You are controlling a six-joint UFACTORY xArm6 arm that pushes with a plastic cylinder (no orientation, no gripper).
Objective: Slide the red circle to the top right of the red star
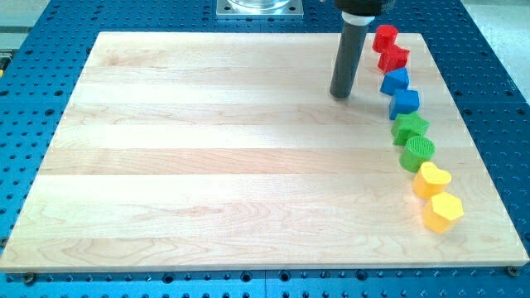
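Note:
The red circle (384, 37) sits near the board's top right corner. The red star (394, 59) lies just below it and slightly to the right, touching or nearly touching it. My tip (340, 96) rests on the board to the left of and a little below the red star, level with the upper blue block (395, 80), with a clear gap to all blocks. The rod rises to the view's top edge.
Below the red blocks a curved column runs down the right side: a second blue block (405, 103), a green star-like block (410, 127), a green circle (418, 153), a yellow heart (431, 180), a yellow hexagon (442, 211). The wooden board (207, 165) lies on a blue perforated table.

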